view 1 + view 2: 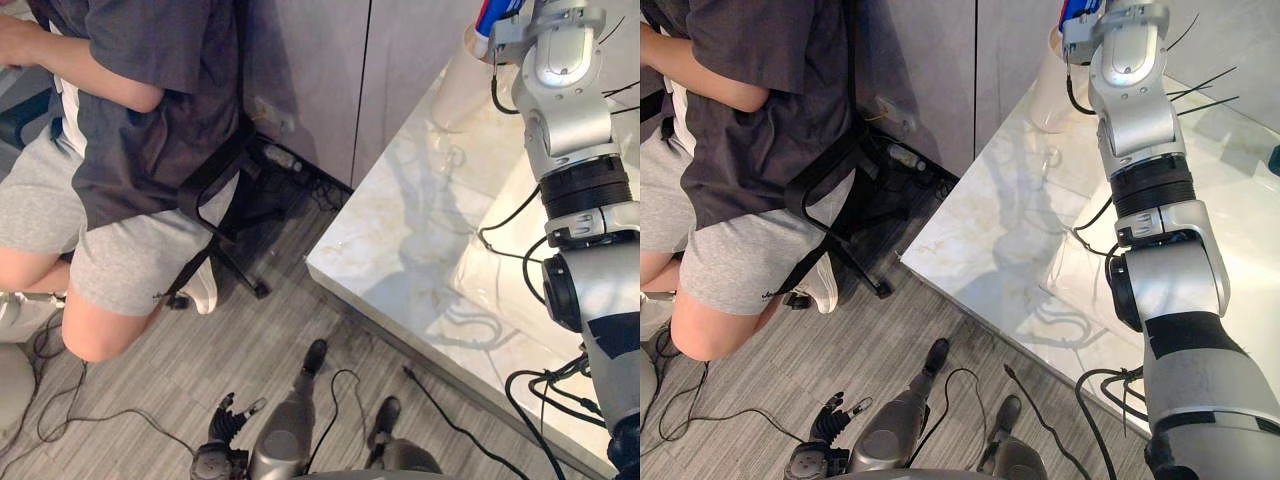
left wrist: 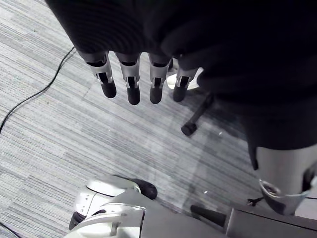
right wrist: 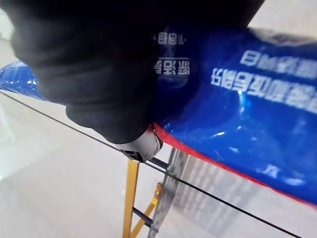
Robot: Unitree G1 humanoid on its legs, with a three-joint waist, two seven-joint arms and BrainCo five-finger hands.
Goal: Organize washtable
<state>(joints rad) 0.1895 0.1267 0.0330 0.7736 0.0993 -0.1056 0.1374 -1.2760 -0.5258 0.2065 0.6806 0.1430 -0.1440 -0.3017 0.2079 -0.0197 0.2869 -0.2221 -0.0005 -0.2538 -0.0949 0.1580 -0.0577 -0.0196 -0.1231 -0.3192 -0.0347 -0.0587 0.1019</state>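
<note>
One blue tube (image 3: 237,114) clasped in right hand (image 3: 140,145) at white cup (image 1: 462,80), left hand (image 2: 131,79) fingers relaxed

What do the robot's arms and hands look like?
The right arm is made of chunky silver-grey shells with a black ribbed ring in the middle. The left hand has a dark ribbed cover and silver fingers with dark tips. The right hand wears a dark cover too.

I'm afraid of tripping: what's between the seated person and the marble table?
In the left eye view: grey floor, the black chair base, and near the cabinet a power strip with tangled cables.
</note>
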